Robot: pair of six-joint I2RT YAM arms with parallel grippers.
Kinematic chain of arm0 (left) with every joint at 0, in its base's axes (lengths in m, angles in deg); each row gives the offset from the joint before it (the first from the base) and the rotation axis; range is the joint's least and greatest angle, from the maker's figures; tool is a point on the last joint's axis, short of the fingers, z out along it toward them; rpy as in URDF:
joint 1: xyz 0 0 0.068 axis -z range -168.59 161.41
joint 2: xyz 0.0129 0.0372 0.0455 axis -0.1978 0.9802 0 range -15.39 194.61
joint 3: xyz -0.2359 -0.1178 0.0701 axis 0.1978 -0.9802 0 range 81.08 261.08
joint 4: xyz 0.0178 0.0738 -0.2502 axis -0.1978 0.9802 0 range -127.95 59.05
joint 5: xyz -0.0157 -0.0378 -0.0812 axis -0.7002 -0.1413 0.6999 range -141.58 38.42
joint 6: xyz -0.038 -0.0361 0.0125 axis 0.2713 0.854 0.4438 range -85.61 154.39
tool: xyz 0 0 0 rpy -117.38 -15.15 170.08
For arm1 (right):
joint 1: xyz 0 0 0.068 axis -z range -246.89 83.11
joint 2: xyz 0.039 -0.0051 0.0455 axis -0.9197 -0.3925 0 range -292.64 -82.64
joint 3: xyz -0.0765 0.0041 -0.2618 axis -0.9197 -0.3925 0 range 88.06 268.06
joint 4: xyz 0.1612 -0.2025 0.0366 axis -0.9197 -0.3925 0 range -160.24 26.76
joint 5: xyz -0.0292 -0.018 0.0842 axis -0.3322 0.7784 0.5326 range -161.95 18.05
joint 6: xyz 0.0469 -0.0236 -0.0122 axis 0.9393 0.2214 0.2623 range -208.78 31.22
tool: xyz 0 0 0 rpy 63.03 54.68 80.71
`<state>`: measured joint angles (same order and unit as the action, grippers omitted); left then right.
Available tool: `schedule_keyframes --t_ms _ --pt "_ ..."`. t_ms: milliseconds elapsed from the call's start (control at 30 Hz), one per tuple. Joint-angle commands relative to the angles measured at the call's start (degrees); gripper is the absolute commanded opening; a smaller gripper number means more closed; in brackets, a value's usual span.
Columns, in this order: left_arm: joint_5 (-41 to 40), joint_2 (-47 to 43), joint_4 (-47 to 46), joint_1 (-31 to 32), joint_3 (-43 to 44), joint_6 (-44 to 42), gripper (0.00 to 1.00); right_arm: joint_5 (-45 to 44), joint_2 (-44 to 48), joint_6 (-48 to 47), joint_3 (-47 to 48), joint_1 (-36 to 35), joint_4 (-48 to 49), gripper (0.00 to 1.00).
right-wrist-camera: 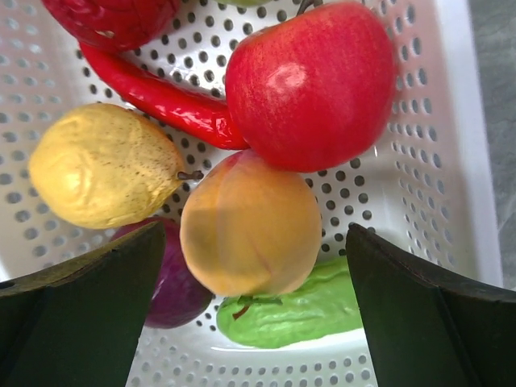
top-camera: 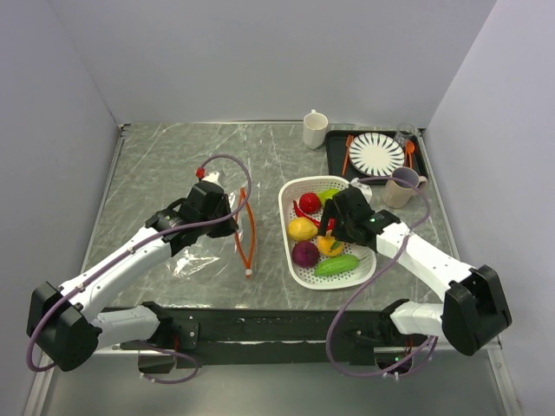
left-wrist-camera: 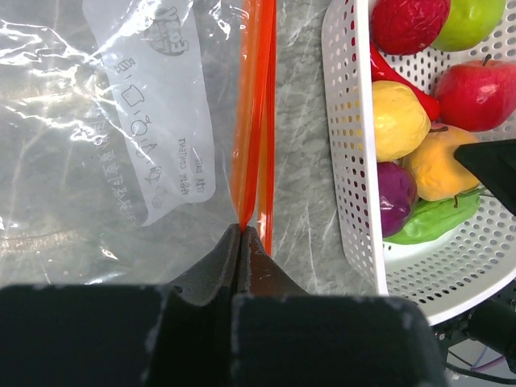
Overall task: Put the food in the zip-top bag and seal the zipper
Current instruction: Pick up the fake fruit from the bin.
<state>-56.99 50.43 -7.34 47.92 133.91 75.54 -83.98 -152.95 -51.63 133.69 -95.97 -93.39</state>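
The clear zip-top bag (top-camera: pixel 201 251) lies on the table left of centre, and shows in the left wrist view (left-wrist-camera: pixel 105 137). Its orange-red zipper (top-camera: pixel 249 232) runs along the right edge, also seen by the left wrist (left-wrist-camera: pixel 256 97). My left gripper (left-wrist-camera: pixel 242 230) is shut on the zipper strip; from above it (top-camera: pixel 227 218) sits over the bag's top. The food lies in the white basket (top-camera: pixel 297 270): an orange ball (right-wrist-camera: pixel 251 226), red apple (right-wrist-camera: pixel 310 85), yellow fruit (right-wrist-camera: pixel 101 165), chilli (right-wrist-camera: pixel 157 97), purple ball (right-wrist-camera: pixel 173 294), cucumber (right-wrist-camera: pixel 298 310). My right gripper (right-wrist-camera: pixel 254 318) is open, its fingers either side of the orange ball.
A white mug (top-camera: pixel 315 129) stands at the back. A black tray (top-camera: pixel 335 165) with a striped plate (top-camera: pixel 376 153) and orange cutlery (top-camera: pixel 409 154) is at the back right. A beige-pink mug (top-camera: pixel 402 186) stands beside the basket.
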Motion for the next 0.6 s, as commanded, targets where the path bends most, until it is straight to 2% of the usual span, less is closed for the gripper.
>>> schedule_keyframes --t_ms 0,367,500,567 --pt "1.37 -1.92 -2.22 -0.13 -0.37 -0.98 0.01 0.69 -2.64 -1.46 0.52 0.25 2.20 1.00" --pt "1.37 -2.37 -1.52 -0.21 -0.28 -0.89 0.01 2.98 -6.60 -1.02 -0.27 0.34 4.57 0.91" --pt "1.19 -2.19 -1.52 -0.13 -0.11 -0.89 0.01 3.42 -6.78 -0.67 -1.24 0.34 4.84 0.81" --pt "1.28 -2.01 -1.43 -0.21 -0.02 -0.89 0.01 3.07 -6.69 -0.58 -1.42 0.34 4.58 0.72"
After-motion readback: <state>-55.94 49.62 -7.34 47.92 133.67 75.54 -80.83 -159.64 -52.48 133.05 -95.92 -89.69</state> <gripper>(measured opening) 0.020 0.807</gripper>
